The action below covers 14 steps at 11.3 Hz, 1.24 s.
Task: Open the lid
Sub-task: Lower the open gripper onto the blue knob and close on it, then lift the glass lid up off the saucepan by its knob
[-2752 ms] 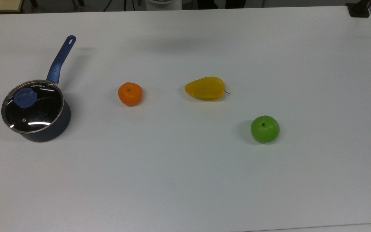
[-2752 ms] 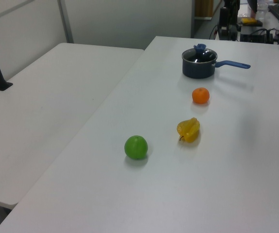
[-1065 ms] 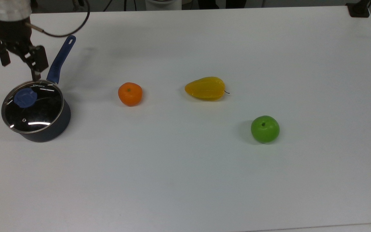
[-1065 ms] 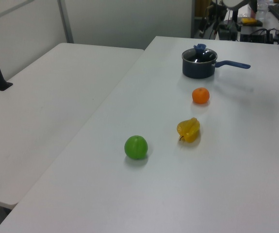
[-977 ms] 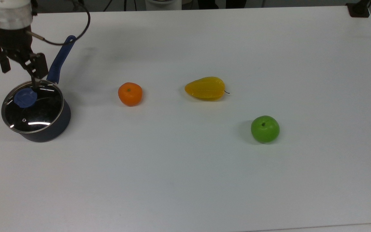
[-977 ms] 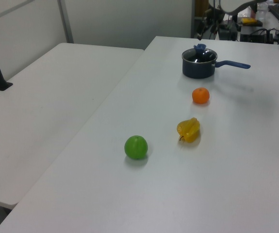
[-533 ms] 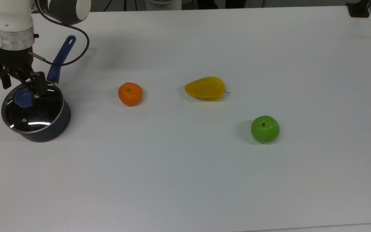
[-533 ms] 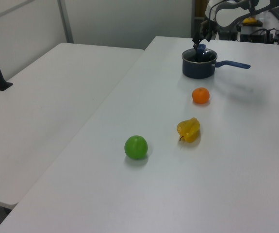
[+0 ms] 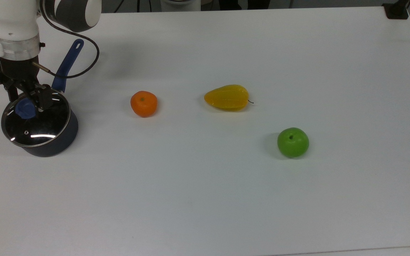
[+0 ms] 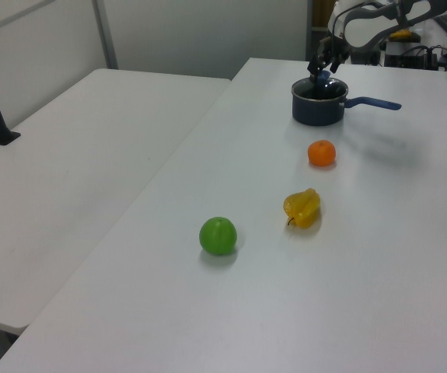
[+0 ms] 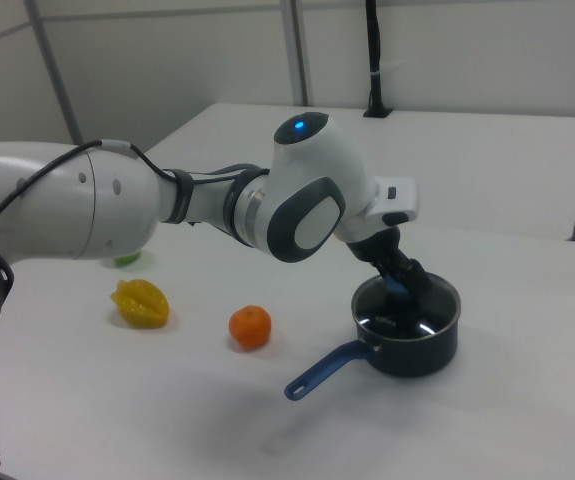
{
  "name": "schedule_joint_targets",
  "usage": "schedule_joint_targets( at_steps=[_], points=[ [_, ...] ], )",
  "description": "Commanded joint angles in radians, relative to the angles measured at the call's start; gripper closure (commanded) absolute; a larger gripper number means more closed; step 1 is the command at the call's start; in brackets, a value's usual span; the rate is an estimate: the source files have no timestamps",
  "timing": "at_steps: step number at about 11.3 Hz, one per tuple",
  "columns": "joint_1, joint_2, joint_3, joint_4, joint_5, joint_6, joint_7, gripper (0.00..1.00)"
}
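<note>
My gripper (image 9: 27,100) hangs over the lid (image 9: 36,121), which sits closed on the pan (image 9: 53,144) at the top view's left edge of the white bench (image 9: 226,185). My fingers (image 9: 45,97) stand apart, one on each side of the lid's blue knob (image 9: 24,108), which lies between them; whether they press on it I cannot tell. In the right view the gripper (image 11: 404,283) reaches down from my white arm (image 11: 307,200) into the middle of the lid (image 11: 407,312), with the pan (image 11: 417,350) below and its blue handle (image 11: 322,372) pointing toward the right view's lower left. In the left view the gripper (image 10: 324,70) sits atop the pan (image 10: 319,109) at the far end of the bench (image 10: 246,311). Well apart from the pan, toward the top view's right, lie an orange (image 9: 143,103), a yellow fruit (image 9: 227,97) and a green apple (image 9: 293,142), spread in a loose row.
</note>
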Motion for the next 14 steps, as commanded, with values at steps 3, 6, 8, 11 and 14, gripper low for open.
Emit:
schedule_joint_targets(
  at_steps=[3, 6, 8, 11, 14],
  points=[
    [0.010, -0.030, -0.005, -0.013, 0.017, -0.003, 0.024, 0.41],
    [0.005, -0.067, -0.005, -0.005, 0.017, -0.062, 0.024, 0.41],
    [0.013, -0.104, 0.000, -0.005, 0.017, -0.096, 0.024, 0.41],
    [0.080, -0.159, 0.013, -0.015, 0.007, -0.159, 0.059, 0.41],
    [0.195, -0.162, 0.016, -0.025, -0.007, -0.176, 0.137, 0.41]
  ],
)
